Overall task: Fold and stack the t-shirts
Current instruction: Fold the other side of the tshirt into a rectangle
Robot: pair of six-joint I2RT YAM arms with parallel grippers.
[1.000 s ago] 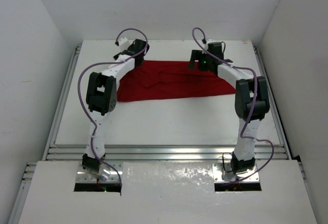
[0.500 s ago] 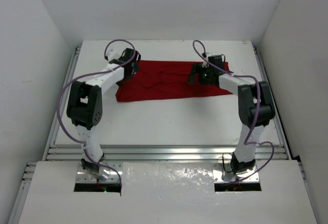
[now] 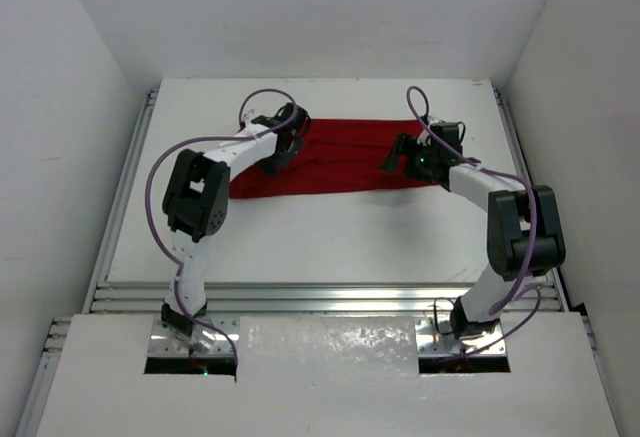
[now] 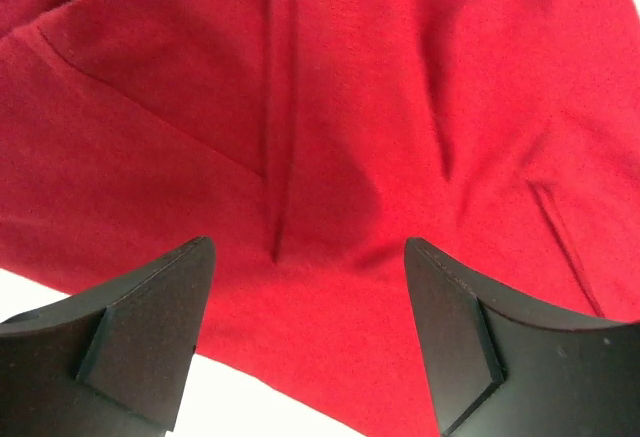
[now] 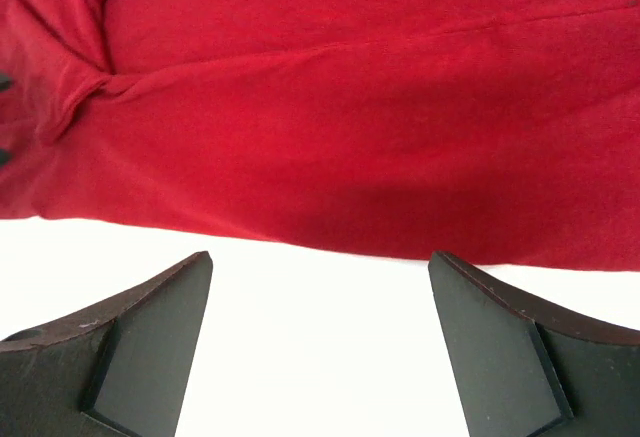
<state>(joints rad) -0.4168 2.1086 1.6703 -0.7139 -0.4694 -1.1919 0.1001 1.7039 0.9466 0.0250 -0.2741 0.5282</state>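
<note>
As both arms stretched across the white table [image 3: 330, 237], the right gripper [image 5: 320, 277] stood wide open and empty over bare tabletop, the dark red t-shirt [image 3: 340, 162] lying just ahead of it. The left gripper [image 4: 308, 277], likewise spread and empty, hung directly above the shirt's creased fabric.

Dark red t-shirt [image 3: 345, 162]: long creased strip, flat, crosswise, far side.

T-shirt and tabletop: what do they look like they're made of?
T-shirt: soft knit fabric, probably cotton jersey, matte dark red. It lies in soft creases and shows stitched seams and a fine fuzzy surface. Tabletop: smooth white flat panel, perhaps laminate or painted board, with a mostly matte finish and no visible grain. The exact material can't be told.
</note>
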